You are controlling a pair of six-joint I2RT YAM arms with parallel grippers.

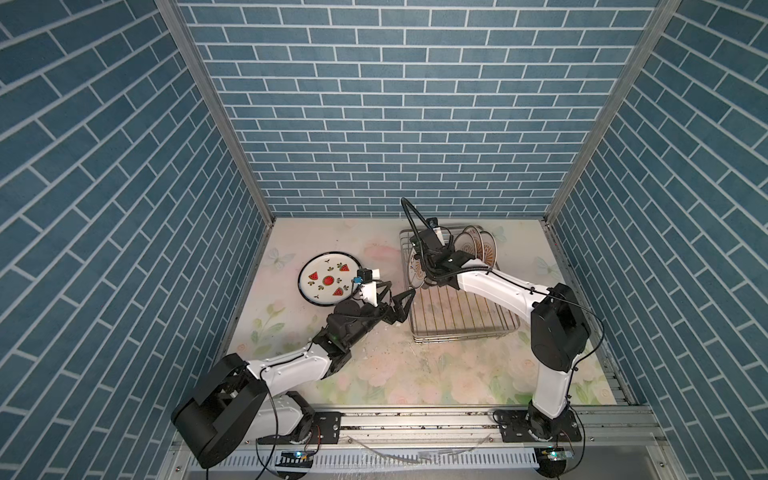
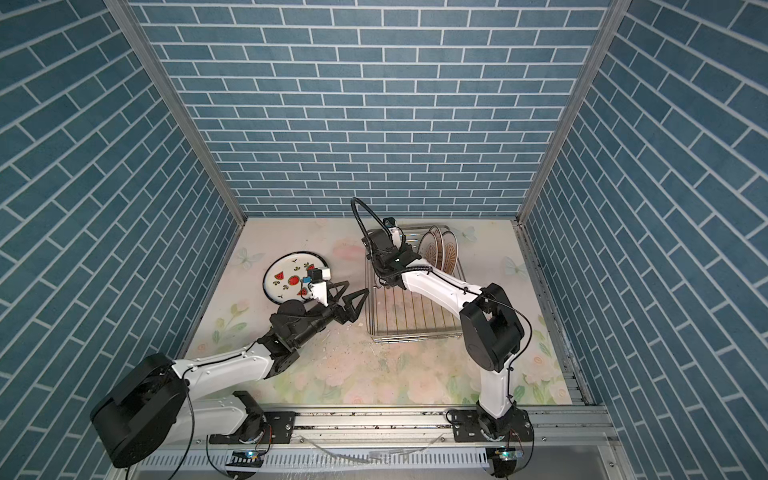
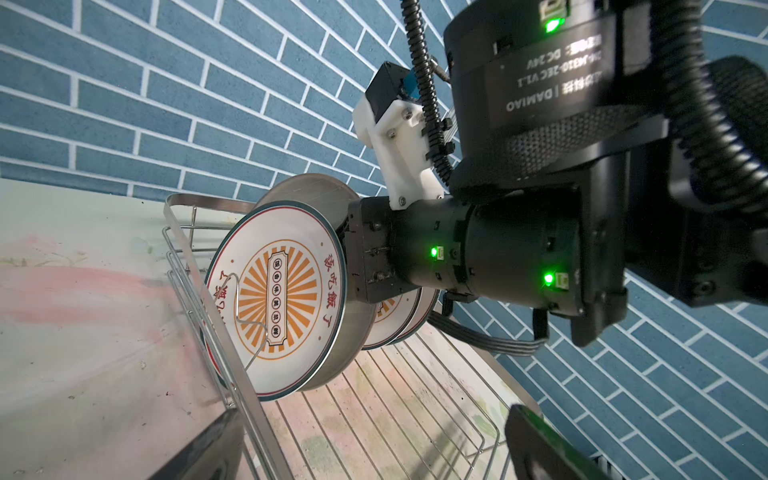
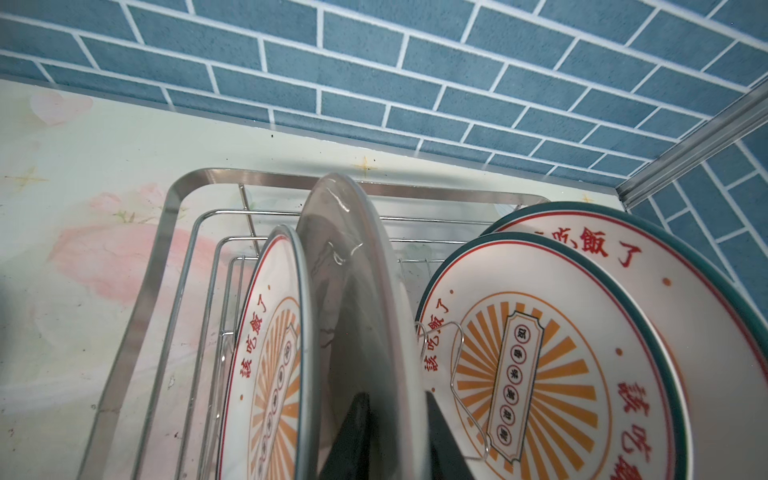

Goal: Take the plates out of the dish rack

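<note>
1. Currently the dish rack (image 1: pixel 461 311) sits on the floral counter (image 1: pixel 395 374), its long axis running away from the arm bases.
2. The plates inside the rack all stand on edge at its far end.
3. Order in the right wrist view: the first sunburst plate (image 4: pixel 270 353) stands nearest the rack's side wall on the left arm's side. The grey plate (image 4: pixel 345 270) is close beside it. After a gap come the other sunburst plates (image 4: pixel 519 374), leaning together toward the rack's opposite wall. Two of them show here, and a wire prong (image 4: pixel 457 349) crosses the nearer one.
4. The right tool (image 4: pixel 395 403) is down inside the rack, astride the grey plate's rim. One black finger lies along each face, and the plate fills the narrow gap between them. I cannot tell whether the fingers are pinching the plate or only flanking it.
5. In both top views the right wrist covers the grey plate and hides the tool.
6. The left tool (image 1: pixel 401 289) hovers just outside the rack's side wall. Its fingers are spread wide with nothing between them, and the tips point at the rack.
7. The watermelon plate (image 1: pixel 328 279) lies flat and face up on the counter. It is outside the rack, beyond the left tool and clear of the rack wall.
8. The left wrist view looks through the rack's side wall onto the first sunburst plate's face. The grey plate's rim rises behind it.
</note>
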